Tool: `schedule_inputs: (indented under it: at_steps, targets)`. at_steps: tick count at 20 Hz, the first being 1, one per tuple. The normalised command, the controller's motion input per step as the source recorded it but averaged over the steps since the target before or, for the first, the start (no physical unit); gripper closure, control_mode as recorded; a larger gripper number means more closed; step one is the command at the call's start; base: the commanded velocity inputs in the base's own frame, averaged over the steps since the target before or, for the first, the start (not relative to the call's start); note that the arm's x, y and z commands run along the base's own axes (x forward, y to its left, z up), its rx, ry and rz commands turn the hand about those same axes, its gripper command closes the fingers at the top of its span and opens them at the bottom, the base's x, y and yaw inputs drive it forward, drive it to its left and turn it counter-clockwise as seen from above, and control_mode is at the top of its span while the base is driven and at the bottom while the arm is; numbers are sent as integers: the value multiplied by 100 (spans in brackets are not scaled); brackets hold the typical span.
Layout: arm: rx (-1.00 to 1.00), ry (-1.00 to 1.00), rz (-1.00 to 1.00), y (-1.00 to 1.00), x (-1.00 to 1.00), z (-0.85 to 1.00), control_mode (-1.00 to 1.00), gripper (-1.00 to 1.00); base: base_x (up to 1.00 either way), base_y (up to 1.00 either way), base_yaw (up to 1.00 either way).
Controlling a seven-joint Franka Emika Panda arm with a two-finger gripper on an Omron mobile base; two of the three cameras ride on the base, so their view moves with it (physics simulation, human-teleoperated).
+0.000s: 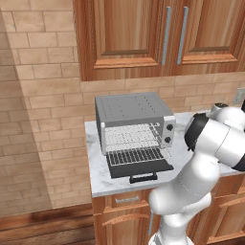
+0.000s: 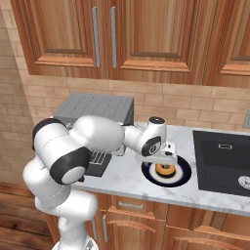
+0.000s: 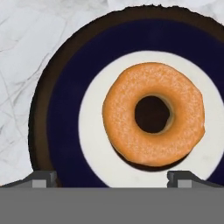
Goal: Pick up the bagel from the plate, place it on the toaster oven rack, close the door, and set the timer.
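A simulated kitchen with a white marble counter (image 1: 98,177) is running under wooden wall cabinets (image 1: 139,36).

Toward nine o'clock on the counter, a grey toaster oven (image 1: 133,122) is sitting with its door (image 1: 139,165) lying flat and open toward the viewer, the black bar handle at the door's front edge. Inside the cavity, the toaster oven rack (image 1: 130,135) is showing as a pale wire grid. Two round knobs (image 1: 168,134) are sitting one above the other on the oven's right-hand face.

Moving toward the centre, the white robot arm (image 2: 93,139) is reaching across the front of the oven toward three o'clock.

Next, the gripper (image 3: 112,178) is hanging directly over the plate (image 2: 181,176), pointing down. Its fingers (image 3: 43,178) are standing spread wide apart, pinching nothing, with the bagel seen between the two tips in the hand view.

The plate, dark navy with a white inner ring, is resting on the marble just to the right of the oven. The bagel (image 3: 153,113), a golden-brown ring, is lying flat near the plate's centre, untouched by the gripper.

At three o'clock, a black sink (image 2: 222,163) is sitting set into the counter, near the plate but not touching it.
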Motion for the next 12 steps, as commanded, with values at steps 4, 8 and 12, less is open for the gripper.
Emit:
schedule_inputs:
  at_steps: [4,8,12]
  targets:
    - [0,0,5,-1,11,-7,-100,-100,0,0,0]
    - [0,0,9,0,16,0,-100,-100,0,0,0]
    - [0,0,10,0,13,-3,-100,-100,0,0,0]
